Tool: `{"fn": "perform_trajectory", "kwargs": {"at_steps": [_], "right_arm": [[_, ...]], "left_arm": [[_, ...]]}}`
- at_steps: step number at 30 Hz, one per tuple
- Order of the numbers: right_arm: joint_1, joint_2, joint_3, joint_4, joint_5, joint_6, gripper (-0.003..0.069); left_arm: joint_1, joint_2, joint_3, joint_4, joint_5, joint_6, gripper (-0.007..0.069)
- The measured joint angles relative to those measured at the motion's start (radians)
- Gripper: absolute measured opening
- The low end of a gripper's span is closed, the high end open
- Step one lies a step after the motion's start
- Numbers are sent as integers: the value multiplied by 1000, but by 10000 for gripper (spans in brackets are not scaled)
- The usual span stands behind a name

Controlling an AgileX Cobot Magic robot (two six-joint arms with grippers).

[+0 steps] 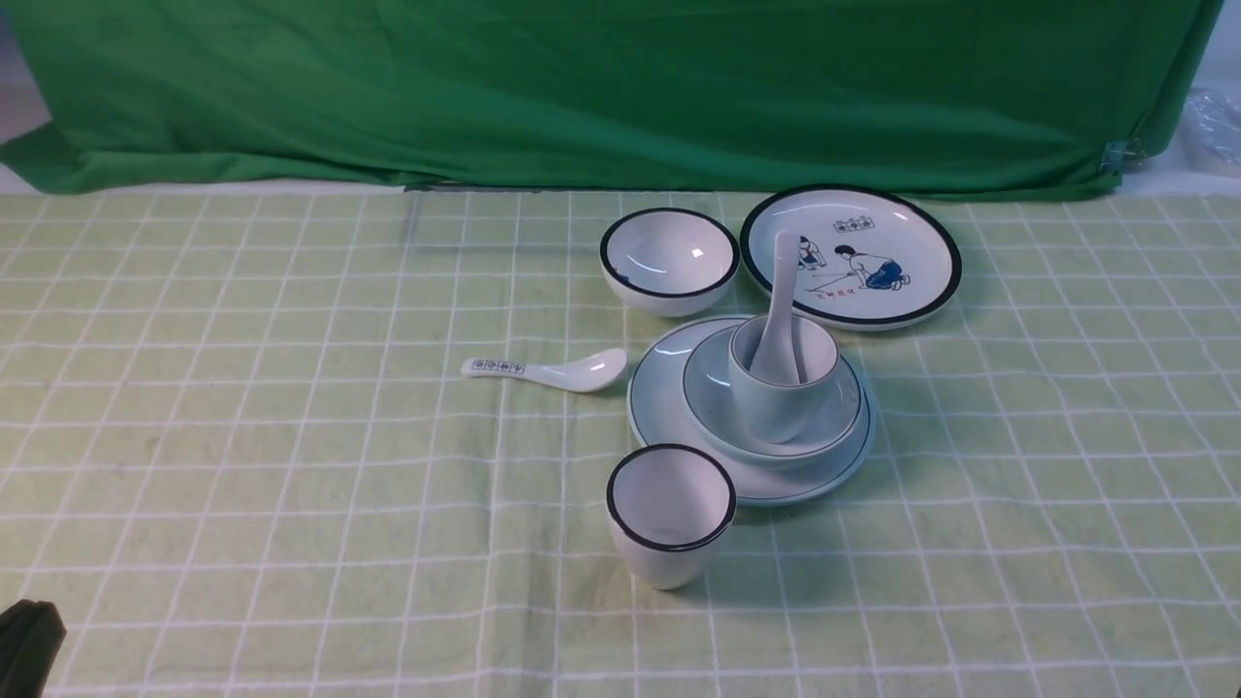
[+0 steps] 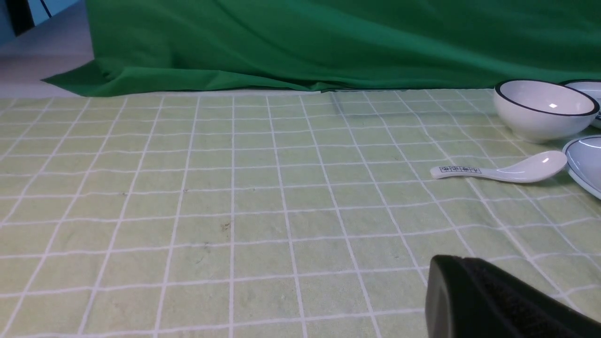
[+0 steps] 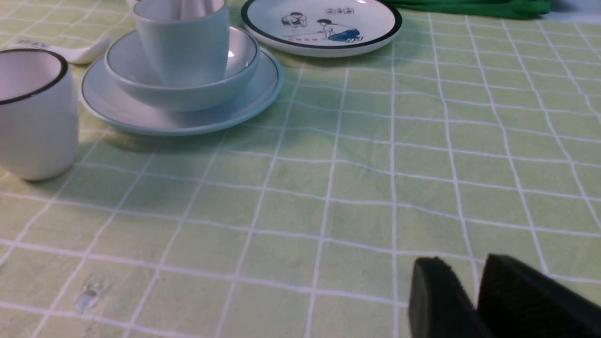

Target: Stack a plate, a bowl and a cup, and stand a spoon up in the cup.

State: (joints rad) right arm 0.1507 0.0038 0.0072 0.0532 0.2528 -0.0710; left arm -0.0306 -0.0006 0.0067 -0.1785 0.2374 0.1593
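The right gripper (image 3: pixel 474 300) shows only in its own wrist view, as two dark fingers side by side with a thin gap between them, narrowly parted or nearly closed, holding nothing and hanging over bare cloth well apart from the dishes. Of the left gripper (image 2: pixel 493 305) only one dark finger is in view in its wrist picture, with a dark corner (image 1: pixel 27 640) at the lower left of the front view; it is closed on nothing, and it touches no dish.

The plate (image 1: pixel 659 407) lies flat on the bench (image 1: pixel 242 436), right of centre. The bowl (image 1: pixel 713 407) sits on it, the cup (image 1: pixel 776 407) stands upright in the bowl, and the spoon (image 1: pixel 780 291) stands in the cup, scoop down, its handle rising steeply above the rim, long axis near vertical, tilted slightly.

Around the stack are a black-rimmed cup (image 1: pixel 669 514) just in front, a black-rimmed bowl (image 1: pixel 669 260) behind it to the left, a picture plate (image 1: pixel 873 257) with cartoon figures behind, and a patterned spoon (image 1: pixel 548 370) lying flat just left of the plate, handle pointing left.

A pale green cloth with a white grid covers the bench, and a green curtain (image 1: pixel 620 87) hangs behind it.
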Motion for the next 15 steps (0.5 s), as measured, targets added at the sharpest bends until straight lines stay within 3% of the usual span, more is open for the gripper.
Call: {"fn": "perform_trajectory", "kwargs": {"at_steps": [15], "right_arm": [[0,0,0,0,0,0,218]], "left_arm": [[0,0,0,0,0,0,2]]}}
